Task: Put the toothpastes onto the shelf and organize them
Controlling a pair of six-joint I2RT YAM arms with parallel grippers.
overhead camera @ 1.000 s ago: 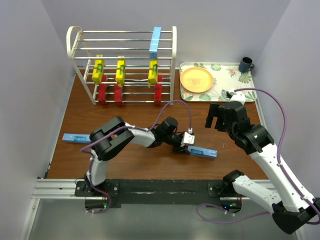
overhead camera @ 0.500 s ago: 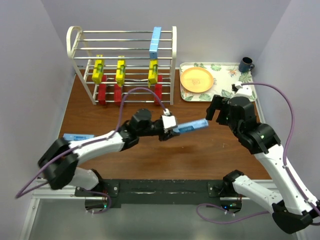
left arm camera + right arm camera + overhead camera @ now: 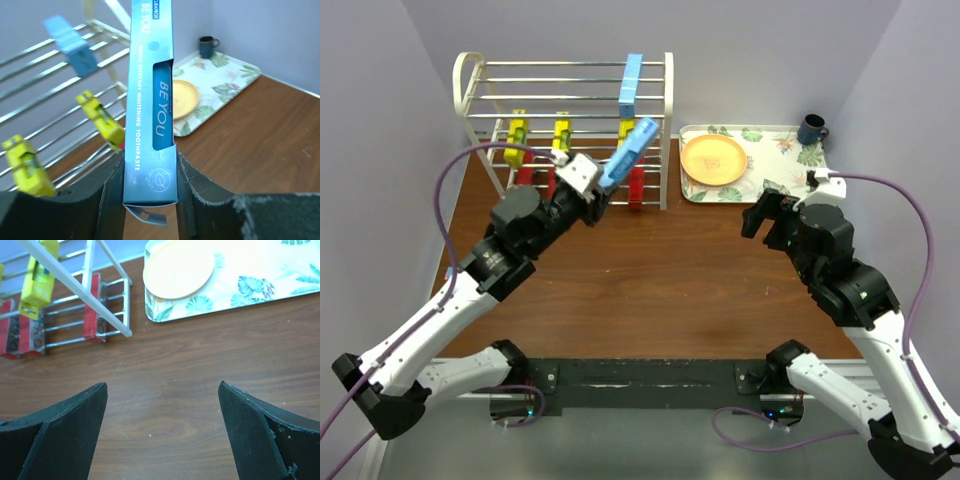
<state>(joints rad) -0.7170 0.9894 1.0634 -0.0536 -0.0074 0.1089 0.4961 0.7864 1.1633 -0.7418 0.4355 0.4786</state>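
Fingers (image 3: 197, 200) of left gripper (image 3: 594, 196): clenched on the two flat sides of a light blue carton (image 3: 152, 100), gripping near its lower end.

Held carton: long, slim, rectangular. Light blue with white print "BE YOU" and "whitening toothpaste", and a darker blue panel along the middle. End flap at the gripped end hangs loose.

Surroundings:
- Table (image 3: 700, 280): brown wood.
- Shelf (image 3: 462, 90): white wire, three tiers, at the back left of the table.
- Tray (image 3: 790, 150): floral, just right of the shelf. It carries a yellow plate (image 3: 713, 160) and a dark mug (image 3: 811, 129) at its far right corner.
- Yellow cartons (image 3: 516, 140): on the middle tier.
- Red cartons (image 3: 91, 315): on the bottom tier.
- Second blue carton (image 3: 631, 82): leans across the top bars at the right end.

Position: held carton is in the air in front of the shelf's right half, and most of its length juts past the fingertips, tilted up toward the bars. Top view: its far tip overlaps the rightmost yellow carton, just under the second blue carton. Contact with the bars: cannot tell.

Right gripper (image 3: 162, 430): fingers spread wide and empty, over bare table near the tray.
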